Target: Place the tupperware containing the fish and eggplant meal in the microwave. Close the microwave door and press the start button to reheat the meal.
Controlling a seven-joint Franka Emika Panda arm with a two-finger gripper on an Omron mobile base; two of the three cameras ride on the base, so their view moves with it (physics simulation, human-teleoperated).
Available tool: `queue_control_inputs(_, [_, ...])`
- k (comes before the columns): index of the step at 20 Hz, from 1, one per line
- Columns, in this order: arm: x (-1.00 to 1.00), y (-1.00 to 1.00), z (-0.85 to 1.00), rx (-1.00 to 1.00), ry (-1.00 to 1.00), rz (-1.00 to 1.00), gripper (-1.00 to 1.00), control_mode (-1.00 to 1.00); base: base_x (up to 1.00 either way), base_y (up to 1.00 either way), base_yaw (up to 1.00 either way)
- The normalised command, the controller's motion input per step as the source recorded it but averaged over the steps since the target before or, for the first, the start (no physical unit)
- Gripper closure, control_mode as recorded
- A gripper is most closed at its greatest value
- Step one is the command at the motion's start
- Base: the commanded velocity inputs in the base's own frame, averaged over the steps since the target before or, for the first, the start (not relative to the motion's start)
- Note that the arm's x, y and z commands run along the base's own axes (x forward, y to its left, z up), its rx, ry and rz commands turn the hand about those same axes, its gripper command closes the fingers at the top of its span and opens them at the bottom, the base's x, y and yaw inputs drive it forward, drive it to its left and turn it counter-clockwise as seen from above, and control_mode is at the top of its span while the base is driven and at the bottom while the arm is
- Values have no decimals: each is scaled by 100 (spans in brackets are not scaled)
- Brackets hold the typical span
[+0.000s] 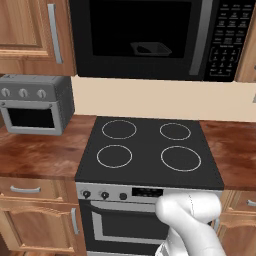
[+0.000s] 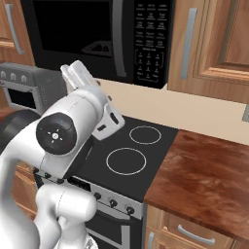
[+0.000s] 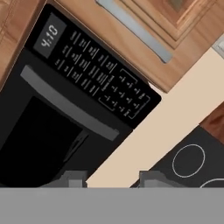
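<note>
The black microwave (image 1: 150,37) hangs above the stove with its door (image 1: 142,30) shut and the grey handle strip (image 1: 200,37) upright beside the keypad (image 1: 227,40). Through the dark glass I make out the tupperware (image 1: 150,49) inside, also faintly in the right base view (image 2: 99,48); what it contains is too dim to tell. In the hand view the microwave (image 3: 65,109) sits tilted, the keypad (image 3: 100,78) lies ahead and the display reads 4:10. My gripper (image 3: 112,179) hangs in front of the microwave's lower edge, a short way off the keypad, fingers apart with nothing between them.
A black cooktop (image 1: 150,145) with four rings lies below the microwave. A grey toaster oven (image 1: 35,105) with knobs stands on the wooden counter (image 1: 40,155) at left. Wooden cabinets (image 2: 209,44) flank the microwave. My white arm (image 2: 68,126) rises in front of the stove.
</note>
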Motion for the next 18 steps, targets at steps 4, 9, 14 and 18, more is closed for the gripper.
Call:
queue_control_inputs(4, [0,-18,0,6,0,4,100,-100,0,0,0])
queue_control_inputs(9, [0,-1,0,8,0,7,100,-100,0,0,0])
queue_control_inputs(14, [7,0,0,2,1,10,100,-100,0,0,0])
queue_control_inputs(18, [18,0,0,0,5,6,100,-100,0,0,0])
